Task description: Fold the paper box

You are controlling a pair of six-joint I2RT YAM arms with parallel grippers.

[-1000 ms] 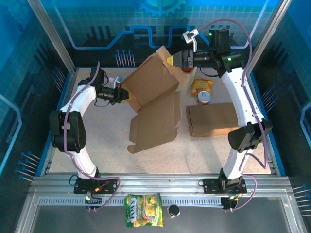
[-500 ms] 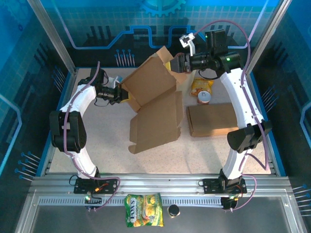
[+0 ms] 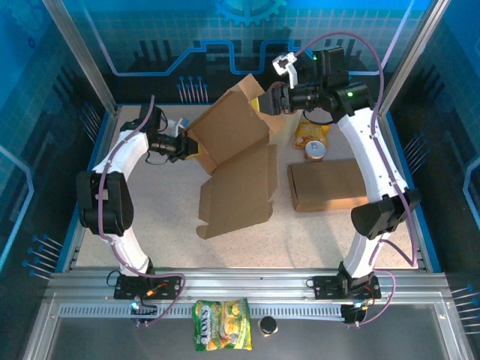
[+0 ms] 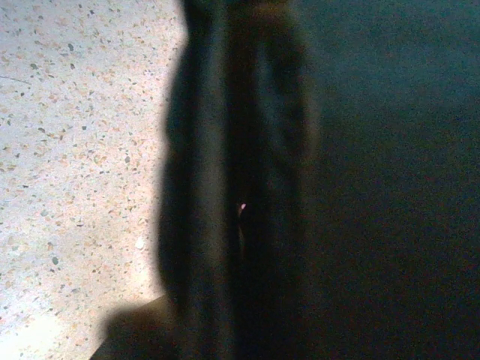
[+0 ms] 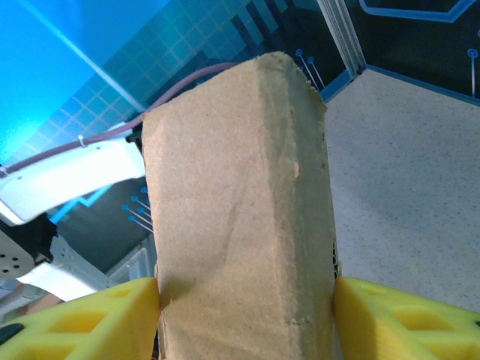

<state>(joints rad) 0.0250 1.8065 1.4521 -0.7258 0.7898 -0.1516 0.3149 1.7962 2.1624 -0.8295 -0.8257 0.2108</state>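
Left end effector [image 3: 187, 144] and right end effector [image 3: 268, 101] both clamp one paper box [image 3: 234, 129].

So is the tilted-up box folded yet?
Not yet: the box is spread open, its flaps unfolded and no sides closed.

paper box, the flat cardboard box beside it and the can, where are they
paper box [image 3: 234, 129]: top external view, on its raised middle panel
flat cardboard box [image 3: 328, 185]: top external view, middle of its top face
can [image 3: 316, 150]: top external view, on its lid
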